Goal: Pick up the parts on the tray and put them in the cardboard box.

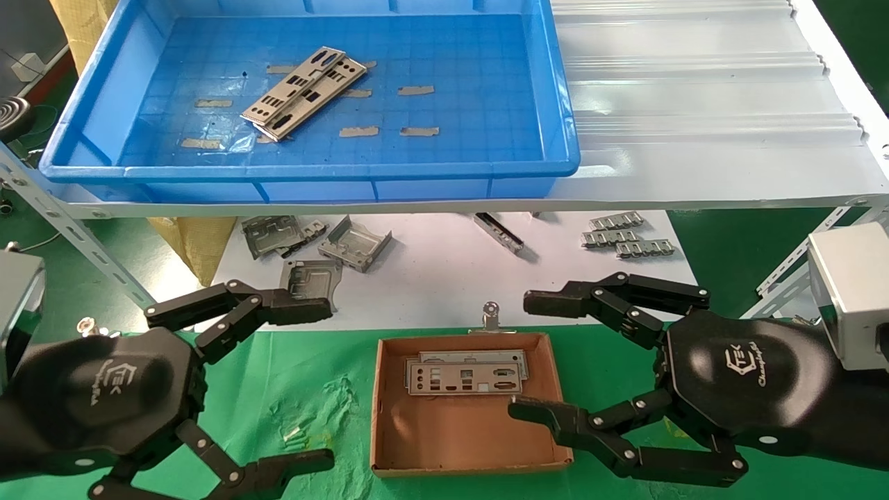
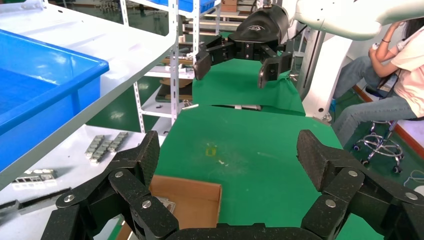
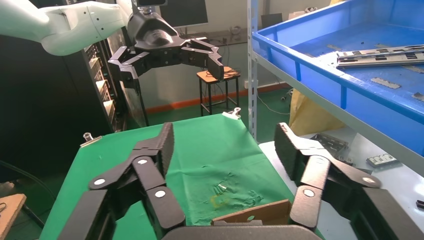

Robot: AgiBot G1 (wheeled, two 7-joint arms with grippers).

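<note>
on the green cloth (image 1: pixel 292 389) at the front sits the small shallow brown cardboard box (image 1: pixel 462 444), with two flat silver-grey punched metal plates (image 1: pixel 464 377) lying overlapped against its far wall. up on the white shelf (image 1: pixel 694 104), the large blue plastic tray (image 1: pixel 104 118) holds more of the same plates (image 1: pixel 303 92), stacked at a slant near the middle of its floor among bits of tape (image 1: pixel 417 90). the left gripper (image 1: pixel 316 382) hovers left of the box, fingers spread wide and holding nothing. the right gripper (image 1: pixel 531 354) hangs at the box's right edge, likewise spread and empty, one fingertip over the near right part. bent grey brackets (image 1: pixel 354 243) and comb-like strips (image 1: pixel 625 239) lie on the white sheet under the shelf.
</note>
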